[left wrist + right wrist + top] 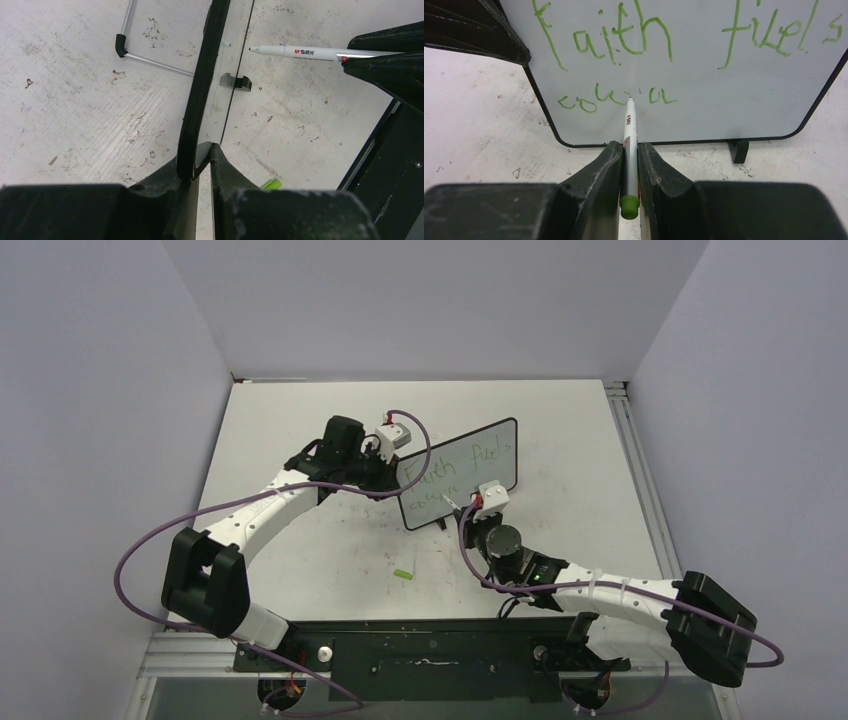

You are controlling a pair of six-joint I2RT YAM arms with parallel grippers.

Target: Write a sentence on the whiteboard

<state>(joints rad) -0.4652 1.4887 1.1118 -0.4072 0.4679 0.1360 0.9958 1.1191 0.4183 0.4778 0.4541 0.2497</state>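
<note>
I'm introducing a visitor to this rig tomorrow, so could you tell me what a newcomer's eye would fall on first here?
The green handwriting on the upright whiteboard mid-table stands out first: "faith fuels" above an unfinished "coura". Next comes the marker clamped in the right gripper, its tip at that lower line, while the left gripper grips the board's edge.

Upright black-framed whiteboard (pixel 704 110) bears unfinished green sentence (pixel 624 40).
</note>
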